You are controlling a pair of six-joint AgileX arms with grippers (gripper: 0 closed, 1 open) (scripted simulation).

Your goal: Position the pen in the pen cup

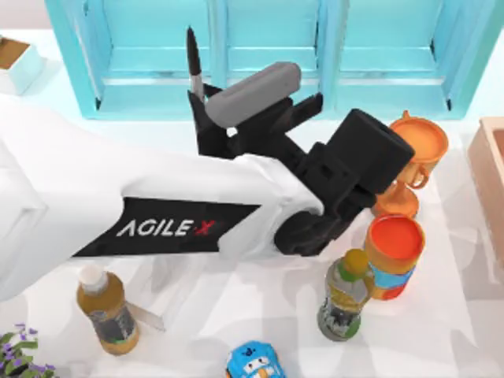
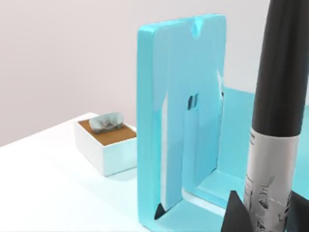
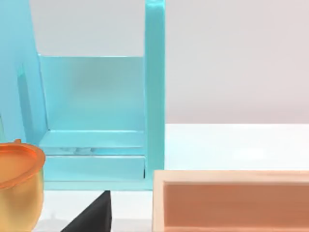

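The left arm (image 1: 118,205), raised closest to the top camera, spans the table's left half, and its left gripper (image 1: 206,106) is pinching the pen (image 1: 194,63) near the back edge, before the teal shelf (image 1: 268,47); the cup cannot be made out, seemingly hidden beneath the arm. This looks like the carrying step, so the next move calls for bringing the pen upright over the cup's mouth before letting go. From left to right, the white box (image 2: 113,150) at the back-left corner holds brown filling and a crumpled grey lump, the goblet (image 1: 417,150) and canister (image 1: 391,256) right of centre look empty, the wooden tray (image 3: 231,200) at the right edge is bare, and the right gripper's state cannot be told.
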